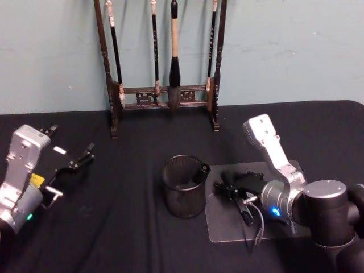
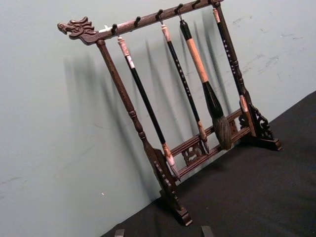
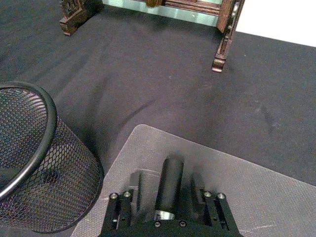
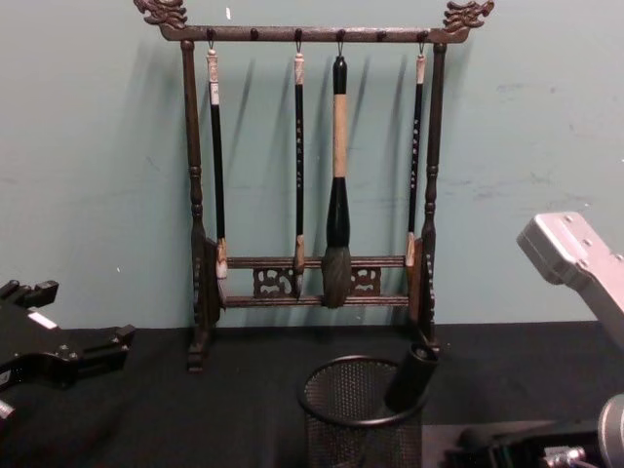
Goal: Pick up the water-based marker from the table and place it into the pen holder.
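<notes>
The pen holder (image 1: 183,190) is a black wire-mesh cup at the table's middle, also seen in the chest view (image 4: 363,429) and the right wrist view (image 3: 34,173). A dark marker (image 1: 202,170) leans inside it, its top (image 4: 414,375) sticking out over the right rim. Just right of the cup, my right gripper (image 1: 226,185) sits low over a grey mat (image 1: 227,227). Its fingers (image 3: 136,185) stand on either side of a black marker-like barrel (image 3: 169,182), with a gap on each side. My left gripper (image 1: 85,156) is parked open at the far left.
A tall dark wooden brush rack (image 1: 165,96) with several hanging brushes stands at the back against the wall (image 2: 197,148). Black cloth covers the table. Bare cloth lies between the left gripper and the cup.
</notes>
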`<state>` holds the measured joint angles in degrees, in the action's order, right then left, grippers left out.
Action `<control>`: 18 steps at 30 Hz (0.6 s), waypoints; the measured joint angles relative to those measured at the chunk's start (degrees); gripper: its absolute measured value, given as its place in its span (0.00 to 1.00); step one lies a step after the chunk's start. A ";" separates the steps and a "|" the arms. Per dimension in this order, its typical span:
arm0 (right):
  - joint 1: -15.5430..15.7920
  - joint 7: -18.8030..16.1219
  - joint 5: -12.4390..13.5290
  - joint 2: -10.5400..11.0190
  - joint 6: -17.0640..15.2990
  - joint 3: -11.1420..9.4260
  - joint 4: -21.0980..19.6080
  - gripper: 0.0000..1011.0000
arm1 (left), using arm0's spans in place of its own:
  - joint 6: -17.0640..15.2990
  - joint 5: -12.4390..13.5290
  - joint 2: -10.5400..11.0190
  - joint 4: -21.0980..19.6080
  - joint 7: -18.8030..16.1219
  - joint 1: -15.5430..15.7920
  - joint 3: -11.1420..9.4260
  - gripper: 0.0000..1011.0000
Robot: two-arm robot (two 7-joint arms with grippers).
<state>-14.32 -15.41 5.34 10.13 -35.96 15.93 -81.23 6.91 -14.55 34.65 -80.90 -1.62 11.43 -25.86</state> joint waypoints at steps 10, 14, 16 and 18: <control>0.00 0.00 0.06 -0.02 -0.01 0.00 0.00 0.31 | 0.00 0.00 0.00 0.00 0.00 0.00 0.00 0.99; 0.00 0.00 0.06 -0.02 -0.01 0.00 0.00 0.24 | 0.00 0.00 0.00 0.00 0.00 0.00 0.00 0.99; 0.00 0.00 0.06 -0.02 -0.01 0.00 0.00 0.23 | 0.00 0.00 0.00 0.00 0.00 0.00 0.00 0.99; 0.00 0.00 0.06 -0.02 -0.01 0.00 0.00 0.23 | 0.00 0.00 0.00 0.00 0.00 0.00 0.00 0.99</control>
<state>-14.32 -15.42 5.40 10.11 -35.96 15.93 -81.23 6.91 -14.55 34.64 -80.90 -1.62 11.43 -25.86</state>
